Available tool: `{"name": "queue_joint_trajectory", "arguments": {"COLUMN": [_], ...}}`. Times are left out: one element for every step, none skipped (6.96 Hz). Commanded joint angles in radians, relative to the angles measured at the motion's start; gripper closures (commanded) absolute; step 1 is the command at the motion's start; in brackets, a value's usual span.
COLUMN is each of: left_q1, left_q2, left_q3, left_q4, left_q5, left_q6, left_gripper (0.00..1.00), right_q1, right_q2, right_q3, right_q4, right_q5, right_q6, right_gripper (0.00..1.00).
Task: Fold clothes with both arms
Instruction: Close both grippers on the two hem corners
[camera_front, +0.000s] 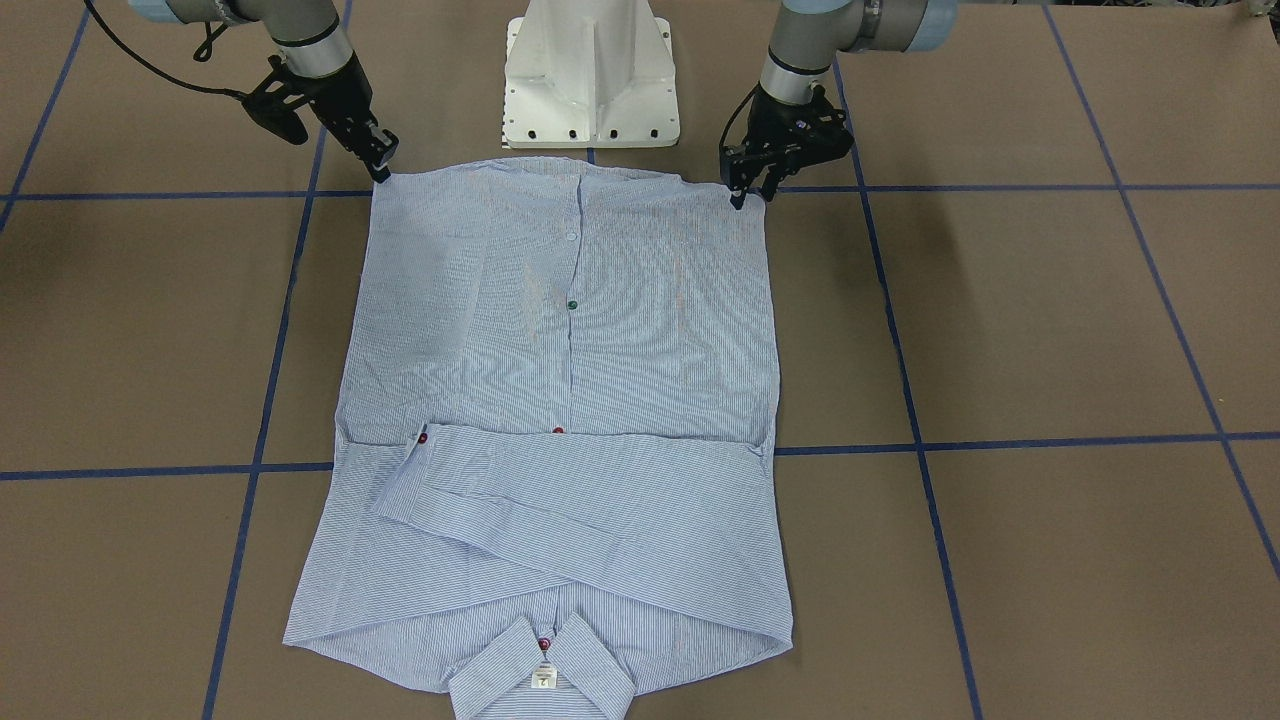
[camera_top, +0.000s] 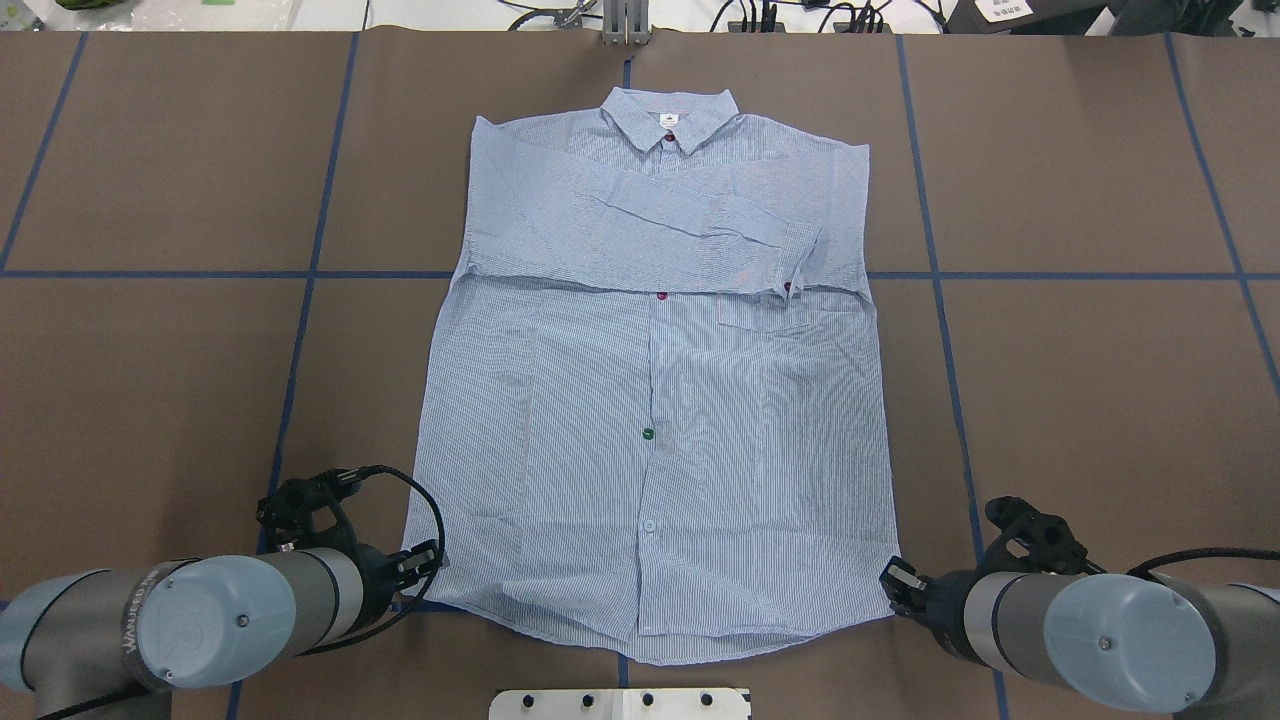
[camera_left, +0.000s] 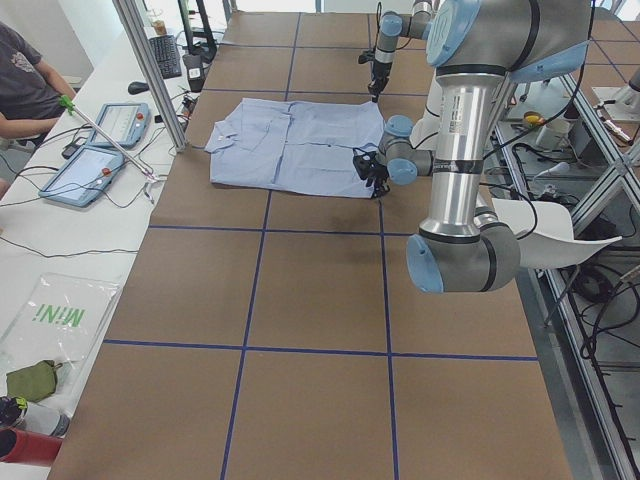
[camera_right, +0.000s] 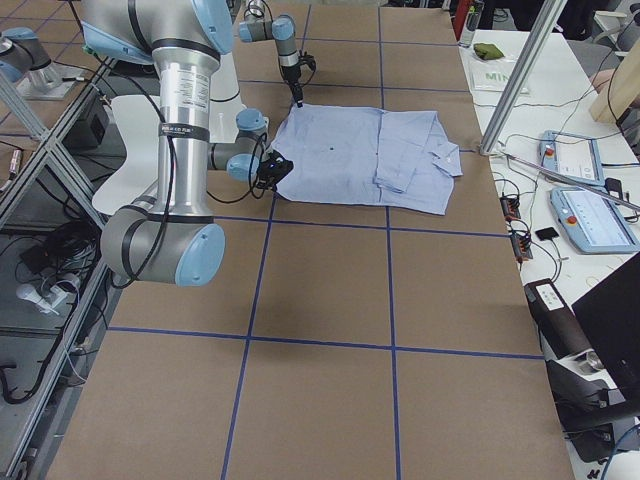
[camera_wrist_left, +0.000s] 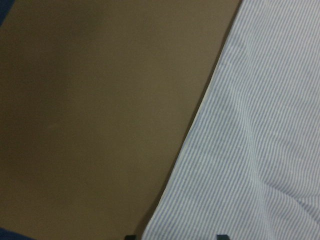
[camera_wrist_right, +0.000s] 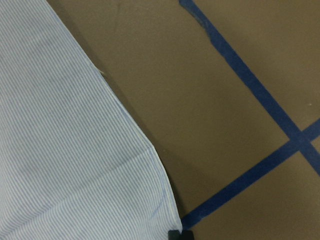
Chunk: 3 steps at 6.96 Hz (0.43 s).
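The light blue striped shirt (camera_top: 650, 400) lies flat and face up, collar (camera_top: 668, 118) at the far side, both sleeves folded across the chest. My left gripper (camera_top: 425, 560) is at the near hem corner on its side. It is open, with the shirt's edge (camera_wrist_left: 200, 165) between its fingertips. My right gripper (camera_top: 893, 580) is at the other near hem corner (camera_wrist_right: 170, 220). Its fingertips (camera_wrist_right: 181, 235) appear together on that corner. In the front-facing view the left gripper (camera_front: 748, 195) and right gripper (camera_front: 383, 168) touch the hem corners.
The brown table (camera_top: 1100, 400) carries blue tape lines (camera_wrist_right: 250, 170). The white mounting base (camera_front: 590, 80) stands just behind the hem. A person and tablets (camera_left: 95, 150) are at a side bench beyond the collar end.
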Motion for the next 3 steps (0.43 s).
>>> {"name": "queue_joint_trajectory", "arguments": {"left_q1": [0.000,0.000,0.000], "left_q2": [0.004,0.004,0.004], "left_q3": [0.004,0.004,0.009], "left_q4": [0.000,0.000,0.000], "left_q5": [0.000,0.000,0.000], "left_q6": [0.002,0.002,0.002], "left_gripper": [0.43,0.43,0.46], "right_q1": [0.001,0.001,0.001], "right_q2": [-0.002,-0.002,-0.002], "right_q3": [0.001,-0.001,-0.001], "right_q4": [0.000,0.000,0.000], "right_q5": [-0.001,-0.002,-0.002], "right_q6": [0.001,0.001,0.001], "right_gripper": [1.00,1.00,1.00]}}
